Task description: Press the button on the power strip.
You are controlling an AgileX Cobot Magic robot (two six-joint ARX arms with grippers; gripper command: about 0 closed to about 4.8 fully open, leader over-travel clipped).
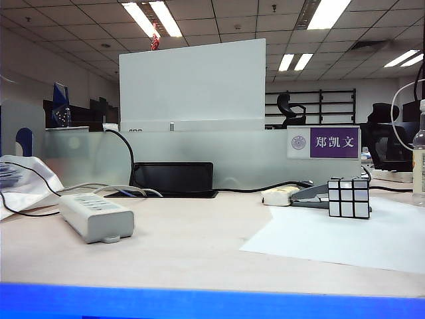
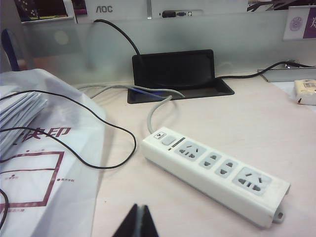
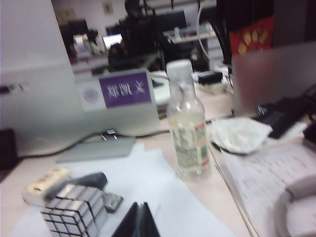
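A pale wooden desk (image 1: 199,239) in an open office, seen from low at its front edge. The power strip (image 1: 96,214) lies on the left part of the desk, a long off-white bar angled with one short end toward the viewer. Its grey cable (image 2: 157,106) curves back toward a black cable box (image 1: 172,178) set against the frosted glass divider. From the left wrist camera the strip's top shows a small grey button (image 2: 169,140) at the cable end, followed by a row of four sockets. A thin black wire (image 2: 116,129) loops over the desk beside it, crossing a white plastic bag (image 2: 44,168) with red print.

The left gripper (image 2: 138,222) hangs above the desk, short of the strip and apart from it, its two dark fingers pressed together with nothing between them. The right gripper (image 3: 138,220) hovers over a white sheet of paper (image 1: 345,236) on the right side of the desk, its fingers likewise closed and empty. Neither gripper shows in the exterior view.

On the right side stands a silver mirror cube (image 1: 349,197) with a stapler (image 1: 312,196) and a small cream gadget (image 1: 279,195) just behind it. A clear plastic bottle (image 3: 187,131) stands further right. A purple and white name sign (image 1: 324,142) is fixed on the divider
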